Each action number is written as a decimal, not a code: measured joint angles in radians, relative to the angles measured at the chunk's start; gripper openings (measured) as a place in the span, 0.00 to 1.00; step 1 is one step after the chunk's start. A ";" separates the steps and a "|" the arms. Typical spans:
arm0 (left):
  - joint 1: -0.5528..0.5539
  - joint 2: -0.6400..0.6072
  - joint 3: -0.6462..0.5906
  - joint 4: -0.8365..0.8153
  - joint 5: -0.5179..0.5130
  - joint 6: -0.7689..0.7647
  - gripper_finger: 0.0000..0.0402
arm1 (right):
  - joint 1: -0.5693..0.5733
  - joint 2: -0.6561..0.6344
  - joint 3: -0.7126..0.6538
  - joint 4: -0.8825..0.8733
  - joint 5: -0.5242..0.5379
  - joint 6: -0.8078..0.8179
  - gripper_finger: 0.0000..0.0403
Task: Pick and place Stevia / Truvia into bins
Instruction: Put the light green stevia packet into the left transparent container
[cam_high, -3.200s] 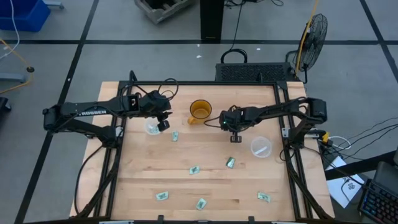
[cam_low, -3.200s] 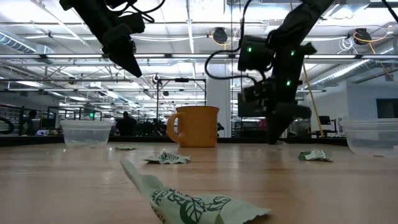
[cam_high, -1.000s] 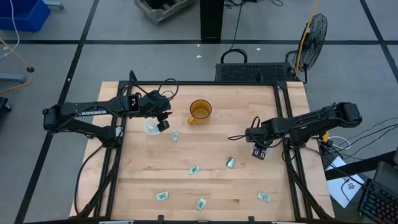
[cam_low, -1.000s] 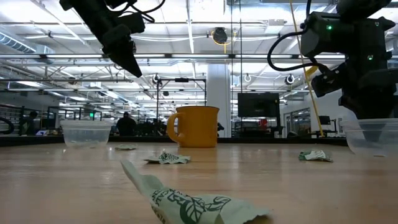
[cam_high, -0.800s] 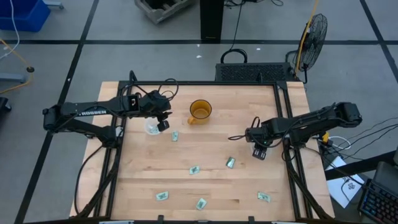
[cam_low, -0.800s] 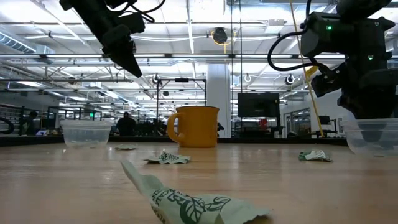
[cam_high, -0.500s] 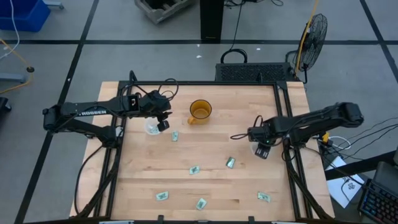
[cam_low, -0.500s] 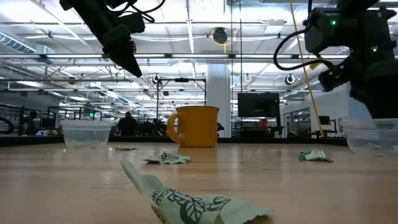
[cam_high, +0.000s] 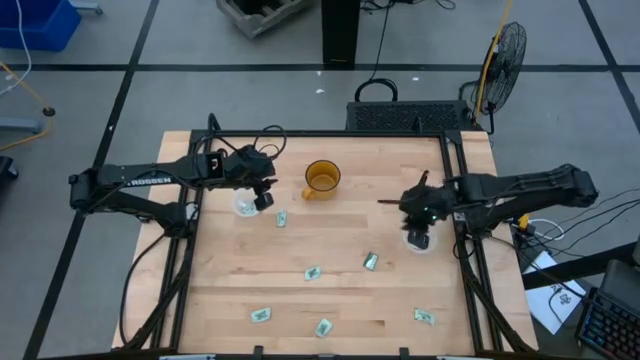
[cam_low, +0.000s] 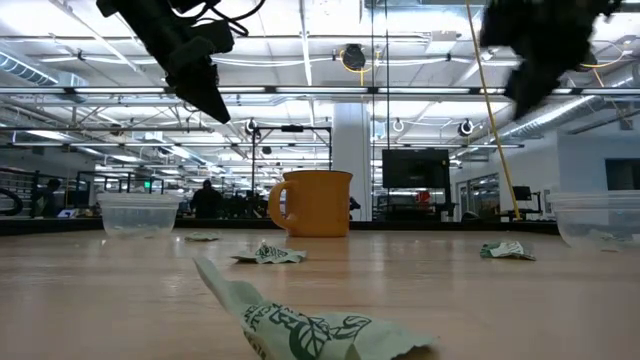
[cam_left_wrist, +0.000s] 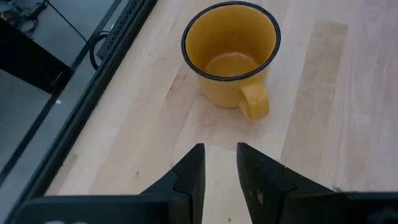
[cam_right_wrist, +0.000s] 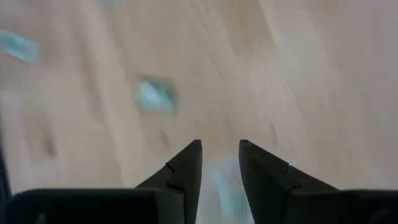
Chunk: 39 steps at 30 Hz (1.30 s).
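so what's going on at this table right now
Two robot arms are sorting green-and-white sweetener sachets into two clear cups. The right gripper hangs over the right cup, fingers apart and holding nothing. The left gripper hovers by the left cup, also empty. Several sachets lie loose on the wooden table, such as one near the middle. The orange mug stands unused.

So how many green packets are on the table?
6 packets: one beside the left cup, two mid-table, three nearest the low camera; more may hide inside the cups.
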 joint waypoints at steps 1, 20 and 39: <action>0.000 0.002 0.000 0.000 0.012 -0.011 0.25 | 0.000 -0.011 -0.006 0.088 0.000 -0.075 0.25; -0.087 0.316 -0.063 0.066 0.188 0.194 0.25 | -0.049 -0.019 -0.171 0.855 0.146 -0.718 0.24; -0.110 0.455 -0.062 0.114 0.071 0.197 0.25 | -0.094 -0.019 -0.235 0.890 0.160 -0.846 0.24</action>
